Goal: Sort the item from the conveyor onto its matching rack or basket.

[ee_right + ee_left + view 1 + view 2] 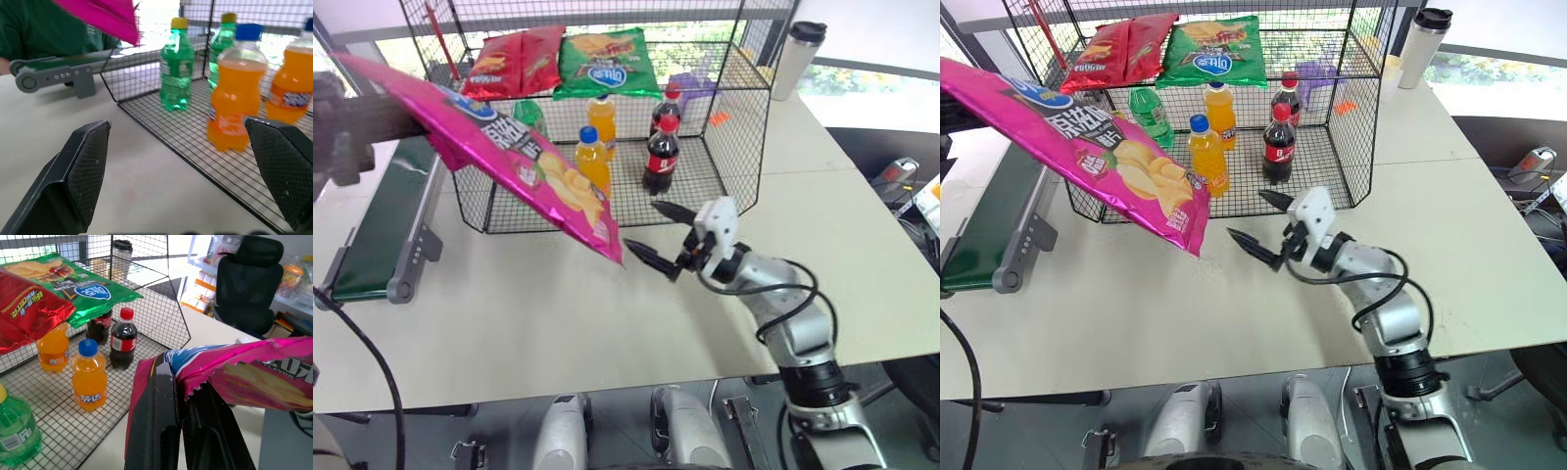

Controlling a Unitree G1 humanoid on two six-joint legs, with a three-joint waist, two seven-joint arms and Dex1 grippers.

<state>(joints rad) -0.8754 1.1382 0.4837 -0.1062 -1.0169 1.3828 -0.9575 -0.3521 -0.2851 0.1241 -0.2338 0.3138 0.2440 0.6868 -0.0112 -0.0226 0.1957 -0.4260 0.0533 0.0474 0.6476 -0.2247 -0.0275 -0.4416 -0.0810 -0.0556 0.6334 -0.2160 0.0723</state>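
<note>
White tabletop (509, 323) carries everything; one dark green conveyor (386, 230) lies along its 9 o'clock edge in the head views, and one black wire-mesh cage rack (744, 127) stands toward 12 o'clock. Count on the upper shelf: two red chip bags (514, 61), overlapping, and one green chip bag (605, 61) just beside them. Count on the lower floor: two orange soda bottles (593, 162), two cola bottles (662, 155), and two green bottles (176, 73), the pair seen together from the right wrist. One steel tumbler (797, 59) with a black lid stands outside the rack at about 1 o'clock. One magenta-pink chip bag (524, 157) hangs in the air, slanting from 10 o'clock down toward the centre, in front of the rack's open face and covering part of the green bottles. Left gripper (182, 431) has its jaws clamped on the bag's upper end. Right gripper (658, 235) is above the table just off the bag's lowest corner, jaws wide apart, nothing between them. One black office chair (247, 286) stands beyond the table.
</note>
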